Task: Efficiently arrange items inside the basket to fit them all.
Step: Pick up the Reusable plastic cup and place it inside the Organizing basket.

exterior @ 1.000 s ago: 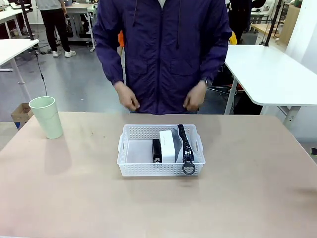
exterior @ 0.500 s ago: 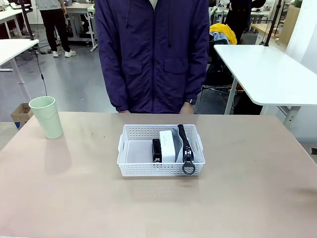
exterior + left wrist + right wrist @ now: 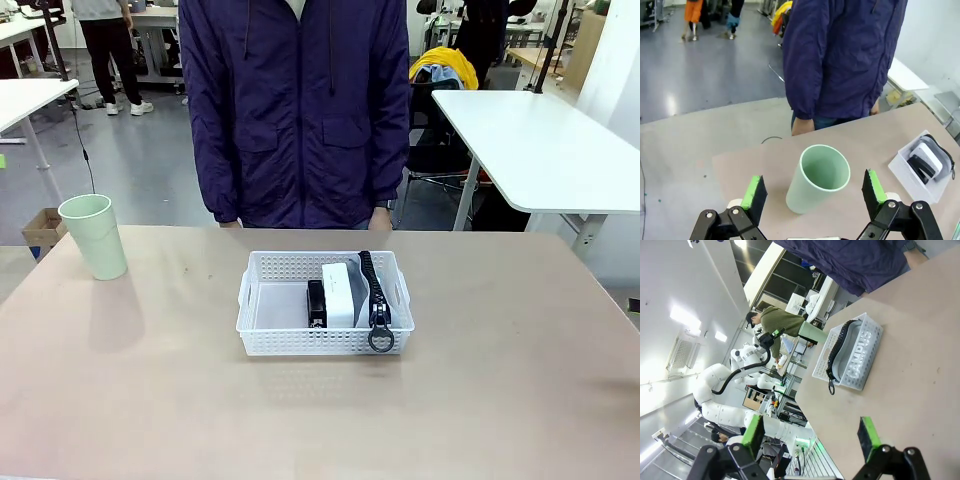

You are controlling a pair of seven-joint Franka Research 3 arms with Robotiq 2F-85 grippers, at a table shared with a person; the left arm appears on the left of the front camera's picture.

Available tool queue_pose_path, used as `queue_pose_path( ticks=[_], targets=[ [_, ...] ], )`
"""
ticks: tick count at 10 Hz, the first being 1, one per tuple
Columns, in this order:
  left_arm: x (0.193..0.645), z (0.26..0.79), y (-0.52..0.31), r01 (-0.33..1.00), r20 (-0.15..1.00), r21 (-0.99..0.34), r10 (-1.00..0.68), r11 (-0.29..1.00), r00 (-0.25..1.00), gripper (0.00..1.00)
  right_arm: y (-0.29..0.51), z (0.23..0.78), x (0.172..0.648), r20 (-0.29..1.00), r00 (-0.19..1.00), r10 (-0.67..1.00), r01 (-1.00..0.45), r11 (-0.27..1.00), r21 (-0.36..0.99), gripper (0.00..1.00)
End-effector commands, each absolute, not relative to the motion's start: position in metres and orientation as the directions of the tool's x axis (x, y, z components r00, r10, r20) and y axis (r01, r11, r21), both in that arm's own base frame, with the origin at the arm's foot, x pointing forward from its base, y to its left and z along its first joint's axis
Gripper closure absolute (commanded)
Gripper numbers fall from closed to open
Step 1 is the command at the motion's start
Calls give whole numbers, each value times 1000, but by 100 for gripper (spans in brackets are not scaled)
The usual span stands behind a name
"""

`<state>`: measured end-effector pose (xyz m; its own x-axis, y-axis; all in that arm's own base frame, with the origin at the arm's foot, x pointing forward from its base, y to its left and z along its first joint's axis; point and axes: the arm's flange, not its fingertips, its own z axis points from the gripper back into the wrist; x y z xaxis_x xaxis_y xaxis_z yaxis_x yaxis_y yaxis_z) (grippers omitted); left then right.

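White lattice basket [image 3: 320, 342] holds black stapler [image 3: 316, 303], white box [image 3: 338, 294] and grey pouch [image 3: 377, 290]; pale green cup [image 3: 94, 236] stands upright well apart.

Cup [image 3: 94, 236] well left of basket [image 3: 300, 342]

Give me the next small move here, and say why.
Probably ease the open left gripper forward around the pale green cup: it stands on the table outside the basket, whose left part looks free beside the stapler, box and pouch.
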<state>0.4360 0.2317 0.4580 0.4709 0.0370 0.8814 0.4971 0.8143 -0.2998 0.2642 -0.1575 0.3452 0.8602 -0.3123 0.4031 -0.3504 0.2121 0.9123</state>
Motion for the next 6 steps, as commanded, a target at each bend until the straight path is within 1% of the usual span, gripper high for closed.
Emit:
queue_pose_path(
  ticks=[1,3,4,5,6],
  targets=[
    [427,461,244,508,875,-312,34,803,483,0,-156,349,264,399,857,-326,-351,199,915,0],
    [433,458,235,498,880,-300,34,814,473,0,-156,349,264,399,857,-326,-351,199,915,0],
    [433,461,223,653,910,-175,-133,737,394,0,-156,349,264,399,857,-326,-351,199,915,0],
    [438,450,224,782,923,-9,-296,624,247,0,-156,349,264,399,857,-326,-351,199,915,0],
    [441,433,232,864,910,102,-397,492,119,0,-156,349,264,399,857,-326,-351,199,915,0]
  ],
)
